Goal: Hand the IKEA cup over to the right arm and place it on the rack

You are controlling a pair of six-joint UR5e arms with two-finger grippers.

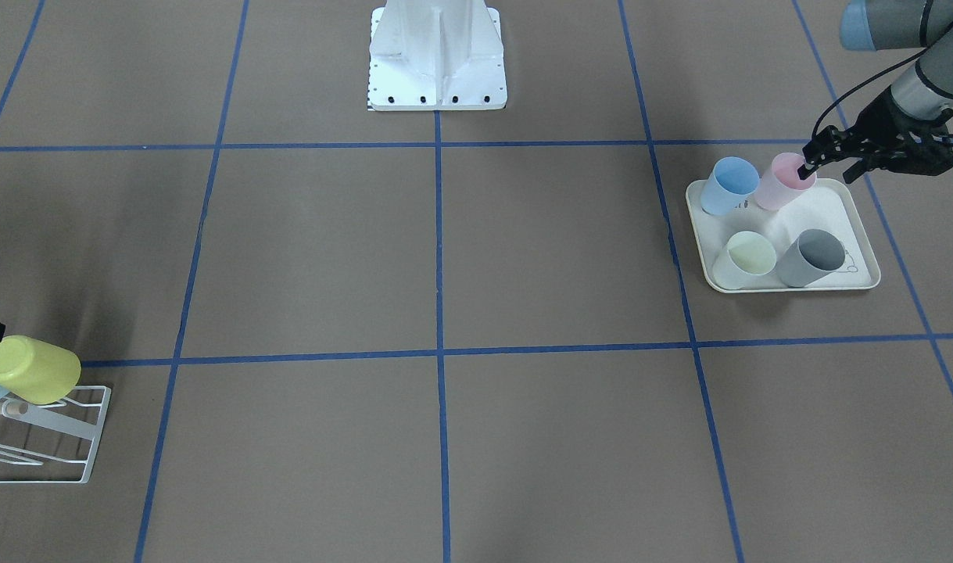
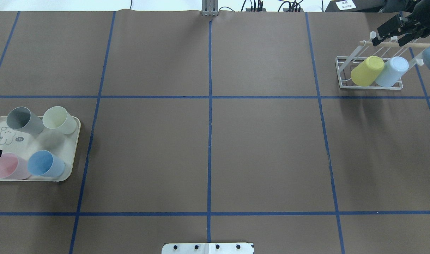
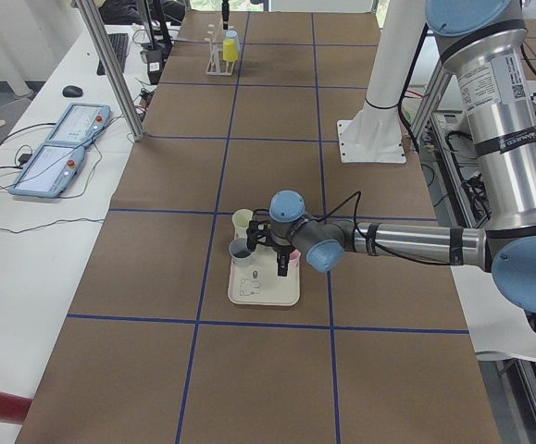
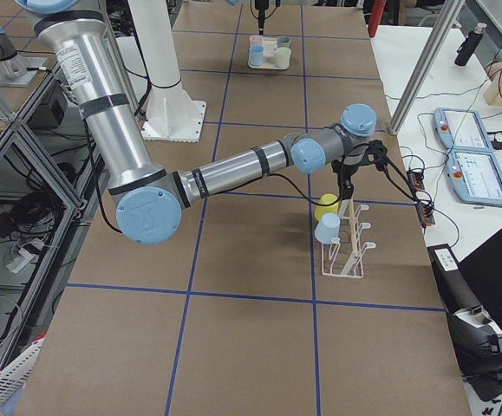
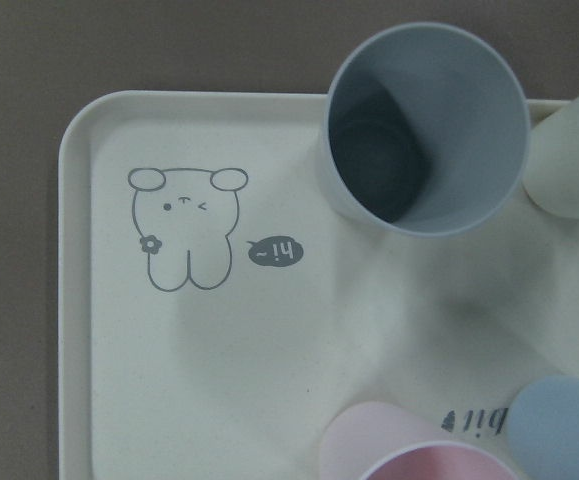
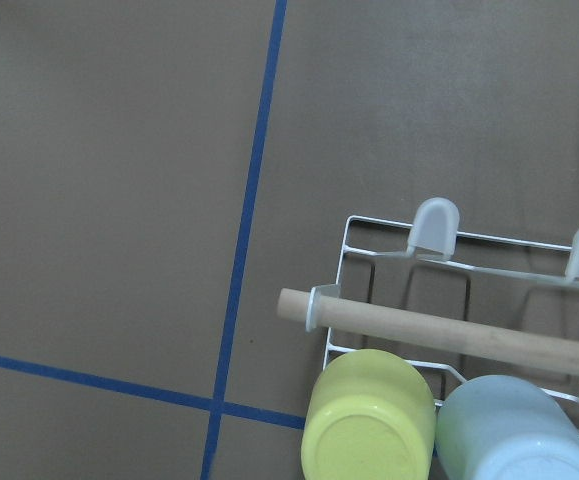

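Several IKEA cups stand upright on a cream tray (image 1: 832, 205): pink (image 1: 785, 188), blue (image 1: 728, 188), pale yellow (image 1: 746, 258) and grey (image 1: 808, 259). My left gripper (image 1: 809, 162) points down at the pink cup's rim; it does not yet grip the rim. The left wrist view shows the pink cup (image 5: 419, 462) at its bottom edge. The white wire rack (image 2: 341, 76) holds a yellow cup (image 2: 366, 70) and a light-blue cup (image 2: 391, 72) upside down. My right gripper (image 2: 386, 33) hovers open over the rack's wooden rod (image 2: 417, 45), holding nothing.
The robot's white base plate (image 1: 437, 86) sits at mid-table on the robot's side. Brown paper with blue tape lines (image 2: 209, 141) covers the wide stretch between tray and rack. In the exterior left view, pendants (image 3: 59, 157) lie on a side table.
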